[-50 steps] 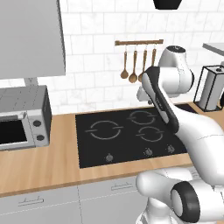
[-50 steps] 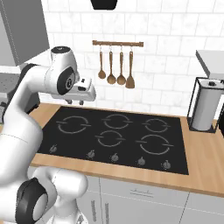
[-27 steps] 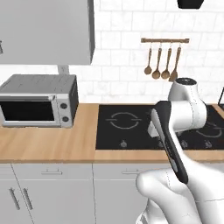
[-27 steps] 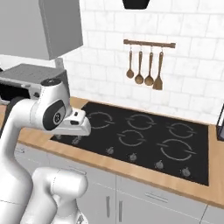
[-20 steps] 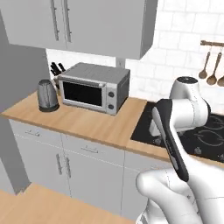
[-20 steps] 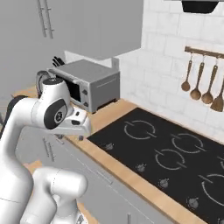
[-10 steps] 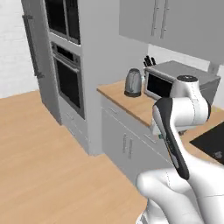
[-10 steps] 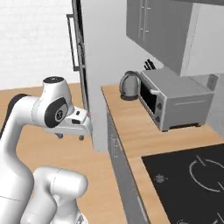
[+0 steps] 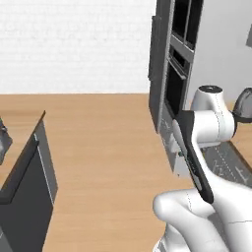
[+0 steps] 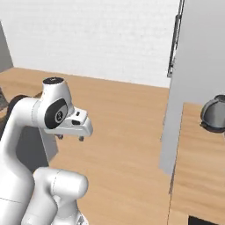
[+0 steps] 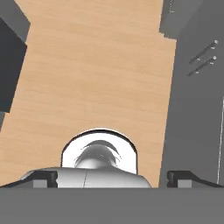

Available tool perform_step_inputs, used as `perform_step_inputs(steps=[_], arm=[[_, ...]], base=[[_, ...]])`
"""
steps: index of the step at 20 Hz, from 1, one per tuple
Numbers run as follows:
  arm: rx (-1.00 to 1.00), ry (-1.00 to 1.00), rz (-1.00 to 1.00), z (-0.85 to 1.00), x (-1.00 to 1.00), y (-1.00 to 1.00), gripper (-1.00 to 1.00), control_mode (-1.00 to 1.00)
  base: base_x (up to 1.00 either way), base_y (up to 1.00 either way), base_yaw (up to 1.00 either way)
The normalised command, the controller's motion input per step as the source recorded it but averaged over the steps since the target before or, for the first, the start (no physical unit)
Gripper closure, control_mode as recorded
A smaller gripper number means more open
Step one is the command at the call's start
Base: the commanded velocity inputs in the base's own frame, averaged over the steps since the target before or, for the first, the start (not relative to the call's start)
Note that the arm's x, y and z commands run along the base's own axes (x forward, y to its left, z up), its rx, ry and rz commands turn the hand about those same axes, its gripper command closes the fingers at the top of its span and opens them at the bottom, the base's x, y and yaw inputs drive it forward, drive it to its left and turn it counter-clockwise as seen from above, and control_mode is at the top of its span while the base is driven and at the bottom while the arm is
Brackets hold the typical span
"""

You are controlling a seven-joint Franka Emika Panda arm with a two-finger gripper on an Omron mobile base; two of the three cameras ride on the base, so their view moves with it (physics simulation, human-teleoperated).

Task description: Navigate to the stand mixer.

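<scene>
The stand mixer is partly in view at the left edge. My gripper (image 10: 70,137) hangs from the folded arm over the wooden floor (image 10: 127,132), pointing down. In the hand view its two dark fingertips (image 11: 44,177) sit far apart at the bottom corners with nothing between them, so it is open and empty.
A dark wall-oven tower (image 9: 176,74) stands to the right, beside grey cabinet fronts (image 11: 197,87). A grey kettle (image 10: 214,115) sits on the wooden counter (image 10: 197,176) by a tall grey panel (image 10: 197,57). A dark low cabinet (image 9: 24,182) stands at left. A white brick wall (image 9: 74,44) closes the back.
The whole picture has swept left: the base turned from the hob, past the microwave and kettle, to the oven tower and open floor. The arm keeps its folded pose.
</scene>
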Motion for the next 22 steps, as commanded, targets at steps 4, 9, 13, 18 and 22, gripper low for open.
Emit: perform_step_inputs(steps=[4,9,13,18,22], arm=[[0.0,0.0,0.0,0.0,0.0,0.0,-1.0,1.0],[0.0,0.0,0.0,0.0,0.0,0.0,-1.0,1.0],[0.0,0.0,0.0,0.0,0.0,0.0,-1.0,1.0],[0.0,0.0,0.0,0.0,0.0,0.0,-1.0,1.0],[0.0,0.0,0.0,0.0,0.0,0.0,-1.0,1.0]], base=[[0.33,0.0,0.84],[0.59,0.0,0.8],[0.83,0.0,0.73],[0.81,-0.07,0.64],[0.8,-0.18,0.6]])
